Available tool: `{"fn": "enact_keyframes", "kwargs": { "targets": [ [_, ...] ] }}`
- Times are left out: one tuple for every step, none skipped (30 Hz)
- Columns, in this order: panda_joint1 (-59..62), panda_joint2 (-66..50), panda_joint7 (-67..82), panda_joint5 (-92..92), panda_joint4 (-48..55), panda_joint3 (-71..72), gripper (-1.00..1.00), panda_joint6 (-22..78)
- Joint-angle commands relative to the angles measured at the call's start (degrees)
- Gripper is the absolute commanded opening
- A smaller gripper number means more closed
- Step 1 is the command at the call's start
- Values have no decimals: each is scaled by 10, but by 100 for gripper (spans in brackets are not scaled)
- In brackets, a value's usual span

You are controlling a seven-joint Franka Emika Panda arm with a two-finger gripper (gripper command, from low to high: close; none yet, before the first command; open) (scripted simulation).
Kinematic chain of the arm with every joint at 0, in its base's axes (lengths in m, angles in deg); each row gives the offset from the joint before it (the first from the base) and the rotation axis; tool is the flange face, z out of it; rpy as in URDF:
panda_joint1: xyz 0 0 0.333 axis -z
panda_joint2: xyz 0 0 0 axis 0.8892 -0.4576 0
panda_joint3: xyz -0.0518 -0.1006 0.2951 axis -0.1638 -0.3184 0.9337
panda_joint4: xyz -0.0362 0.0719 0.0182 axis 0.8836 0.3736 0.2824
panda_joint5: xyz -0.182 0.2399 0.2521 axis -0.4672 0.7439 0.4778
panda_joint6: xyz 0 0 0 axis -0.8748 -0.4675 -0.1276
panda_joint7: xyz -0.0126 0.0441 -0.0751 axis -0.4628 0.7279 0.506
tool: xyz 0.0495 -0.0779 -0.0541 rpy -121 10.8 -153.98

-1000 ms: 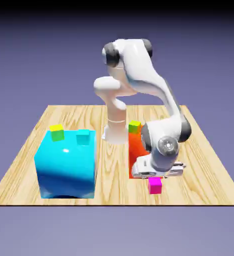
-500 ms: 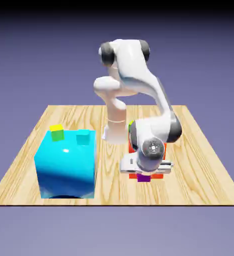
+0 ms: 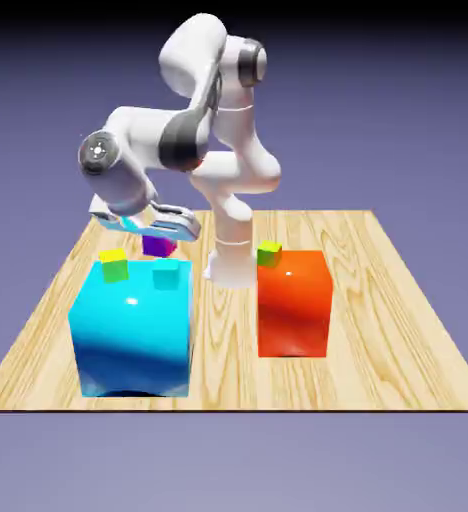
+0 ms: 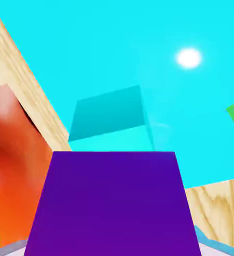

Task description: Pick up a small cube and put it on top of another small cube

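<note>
One small cube [image 3: 158,244] clamped in gripper [image 3: 156,238], above teal cube [image 3: 165,275]

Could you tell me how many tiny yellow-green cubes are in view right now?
2. One yellow-green cube sits on the big cyan block, beside the teal cube; the other sits on the orange-red block. More could be hidden behind the blocks.
</note>
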Motion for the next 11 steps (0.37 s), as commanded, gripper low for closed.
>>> {"fn": "enact_keyframes", "kwargs": {
  "targets": [
    [0, 5, -1, -2, -21, 0, -100, -16],
    [0, 5, -1, -2, -23, 0, -100, -18],
    [0, 5, -1, -2, -23, 0, 100, -18],
    [0, 5, -1, -2, -23, 0, 100, -18],
    [0, 0, 0, -1, -2, 0, 100, -2],
    [0, -4, 1, -1, 19, 0, 100, 15],
    [1, -9, 2, 0, 40, 0, 100, 31],
    [1, -14, 2, 1, 60, -1, 100, 47],
    [1, -18, 3, 1, 81, -1, 100, 63],
    [2, -23, 4, 2, 102, -1, 100, 79],
    [2, -24, 4, 2, 104, -1, 100, 81]
  ]
}}
